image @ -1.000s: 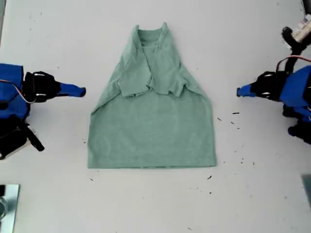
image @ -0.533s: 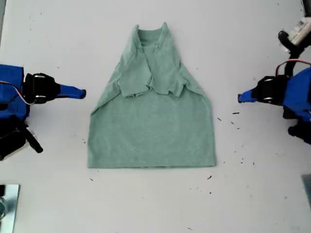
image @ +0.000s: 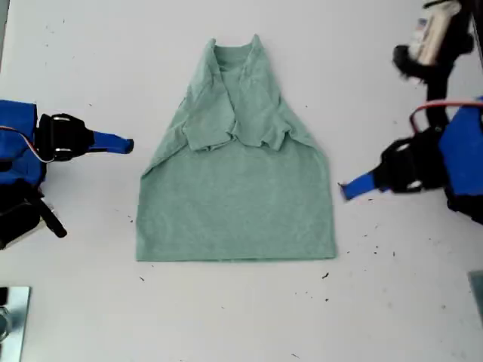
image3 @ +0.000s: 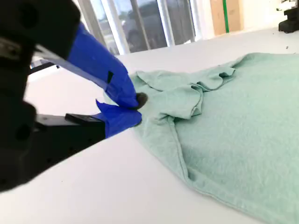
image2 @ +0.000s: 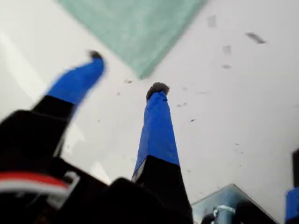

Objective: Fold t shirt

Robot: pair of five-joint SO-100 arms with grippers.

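Meanwhile my first claw (image2: 126, 72) hangs spread near the t shirt (image: 238, 170) corner.

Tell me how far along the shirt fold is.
Done: the shirt has both sleeves folded in over its chest. In hand: nothing; my first claw is open near a hem corner, my second claw shut beside the shirt's edge. Left: folding the body.

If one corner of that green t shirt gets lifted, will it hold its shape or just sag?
It will likely sag: the t shirt is thin knit that lies flat, with its sleeves folded in and rumpled. It looks light, so one end effector should lift a corner. It may drag across the smooth white table and undo the folds.
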